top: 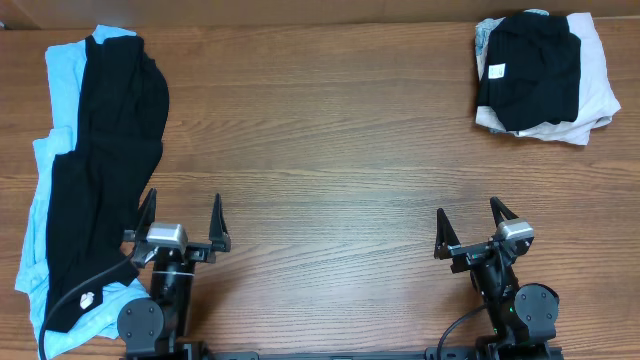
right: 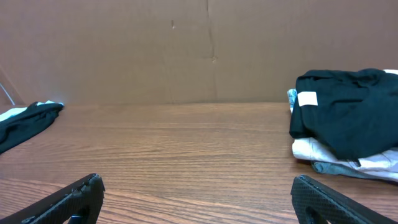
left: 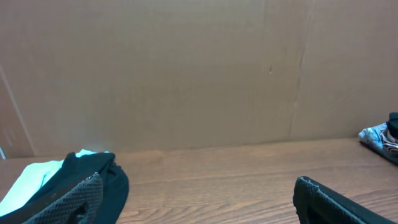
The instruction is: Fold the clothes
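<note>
A loose black short-sleeved garment point(top: 105, 170) lies unfolded along the table's left edge, on top of a light blue garment point(top: 62, 90). Both show at the lower left of the left wrist view point(left: 93, 171). A folded black garment with a small white label point(top: 530, 65) tops a stack of light folded clothes point(top: 600, 85) at the far right; it also shows in the right wrist view point(right: 348, 112). My left gripper point(top: 182, 215) is open and empty, just right of the loose pile. My right gripper point(top: 472, 222) is open and empty near the front edge.
The wooden table point(top: 320, 150) spans the view. A brown cardboard wall point(left: 199, 68) stands behind its far edge. A black cable point(top: 85, 280) from the left arm lies across the loose black garment.
</note>
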`<action>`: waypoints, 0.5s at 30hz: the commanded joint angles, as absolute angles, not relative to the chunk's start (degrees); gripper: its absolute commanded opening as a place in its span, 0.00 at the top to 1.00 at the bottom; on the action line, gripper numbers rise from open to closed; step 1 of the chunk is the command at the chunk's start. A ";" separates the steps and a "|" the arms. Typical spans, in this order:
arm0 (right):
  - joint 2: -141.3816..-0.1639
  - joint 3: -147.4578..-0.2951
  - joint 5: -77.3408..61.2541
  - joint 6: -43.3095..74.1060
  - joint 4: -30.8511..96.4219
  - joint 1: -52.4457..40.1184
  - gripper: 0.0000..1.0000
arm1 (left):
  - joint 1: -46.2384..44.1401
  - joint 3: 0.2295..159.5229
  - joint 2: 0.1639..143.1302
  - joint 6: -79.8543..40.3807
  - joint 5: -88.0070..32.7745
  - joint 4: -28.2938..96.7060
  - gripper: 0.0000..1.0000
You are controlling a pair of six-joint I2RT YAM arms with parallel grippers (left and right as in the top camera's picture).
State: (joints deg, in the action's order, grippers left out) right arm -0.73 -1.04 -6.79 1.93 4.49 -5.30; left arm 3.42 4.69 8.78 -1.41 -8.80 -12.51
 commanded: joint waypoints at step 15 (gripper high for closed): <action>-0.16 -0.45 -6.22 2.42 4.23 -5.41 0.00 | 3.29 0.27 0.16 -3.44 -5.98 -4.45 0.00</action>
State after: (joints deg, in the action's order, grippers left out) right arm -0.73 -1.04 -6.76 1.93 4.49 -5.30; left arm 3.42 0.73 0.91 -2.90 -6.83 -5.54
